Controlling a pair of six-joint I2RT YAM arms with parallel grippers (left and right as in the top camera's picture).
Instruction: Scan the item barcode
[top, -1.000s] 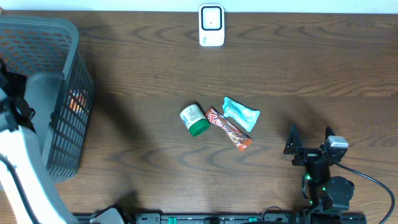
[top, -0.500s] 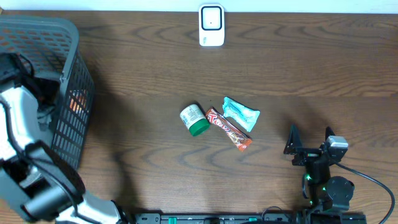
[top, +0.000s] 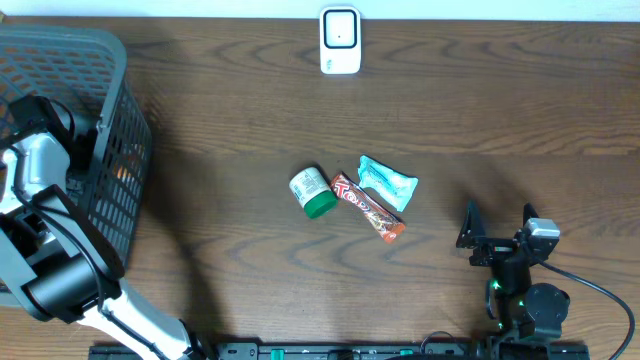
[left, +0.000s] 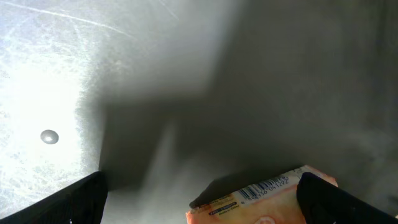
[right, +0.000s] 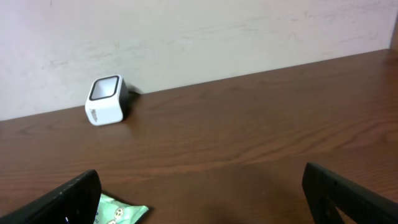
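Wood table (top: 220, 120), scan not begun imo: L gripper (left: 200, 193) jaws apart in basket (top: 105, 48) over packet (left: 267, 198), nothing held; R gripper (top: 498, 228) apart, idle lower right; scanner (top: 340, 40) top centre.

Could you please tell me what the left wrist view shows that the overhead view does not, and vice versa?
Only the left wrist view shows the barcode printed on the orange packet. Only the overhead view shows the white scanner, the green-capped bottle, the candy bar, the teal packet and the open right hand. Both show the basket and the orange packet inside it, though overhead it is just an orange glimpse through the mesh.
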